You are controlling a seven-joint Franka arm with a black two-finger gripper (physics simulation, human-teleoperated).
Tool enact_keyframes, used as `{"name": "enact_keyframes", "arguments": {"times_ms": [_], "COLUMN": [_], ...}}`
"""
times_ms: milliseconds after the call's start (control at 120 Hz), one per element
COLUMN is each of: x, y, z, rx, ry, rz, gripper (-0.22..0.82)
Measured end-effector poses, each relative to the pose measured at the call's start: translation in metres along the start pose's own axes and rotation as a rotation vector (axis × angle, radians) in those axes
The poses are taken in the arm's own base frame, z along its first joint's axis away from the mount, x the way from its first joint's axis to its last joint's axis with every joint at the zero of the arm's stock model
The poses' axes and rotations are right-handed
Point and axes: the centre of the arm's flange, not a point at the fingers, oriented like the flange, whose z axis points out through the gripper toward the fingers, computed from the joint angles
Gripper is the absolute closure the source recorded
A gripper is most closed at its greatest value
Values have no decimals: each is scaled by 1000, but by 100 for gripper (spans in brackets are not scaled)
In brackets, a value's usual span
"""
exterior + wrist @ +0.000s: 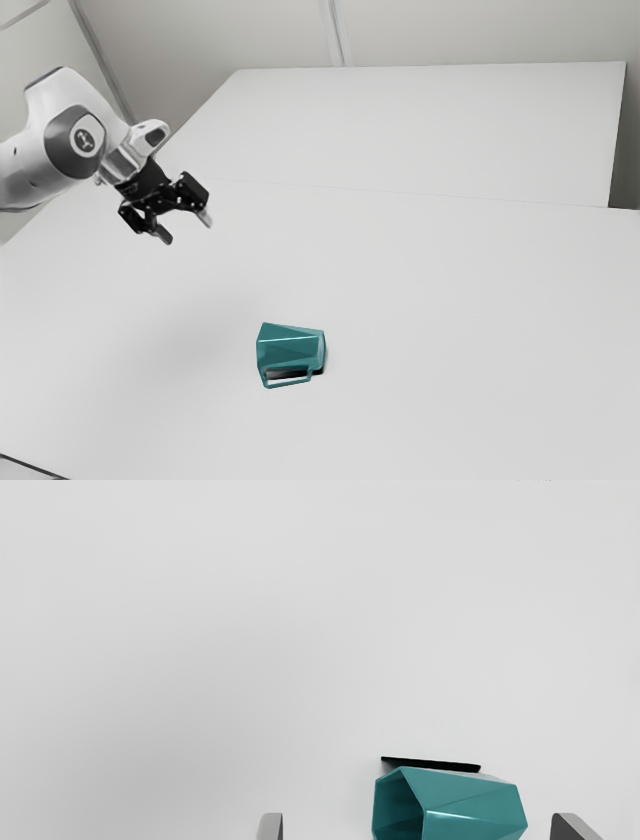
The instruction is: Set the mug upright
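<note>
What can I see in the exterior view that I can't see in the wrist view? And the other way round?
Exterior view: the white robot arm and the mug's handle loop.
Wrist view: a look into the mug's hollow inside.
Both: the teal mug lying on its side on the table, and the gripper's open fingers.
</note>
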Motion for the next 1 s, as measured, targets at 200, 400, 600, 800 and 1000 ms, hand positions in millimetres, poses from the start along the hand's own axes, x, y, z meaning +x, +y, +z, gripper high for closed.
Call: {"name": "enact_keyframes", "arguments": {"times_ms": [200, 400, 600, 800, 1000], "x": [-25, -50, -70, -75, -83], "y": [-20, -39, -55, -64, -64], "z": [39, 71, 107, 140, 163], "rx": [-186, -302, -391, -435, -474], "ry": [7, 5, -5, -18, -20], "rz": [-109, -166, -197, -172, -118], "gripper": [3, 3, 4, 4, 4]}}
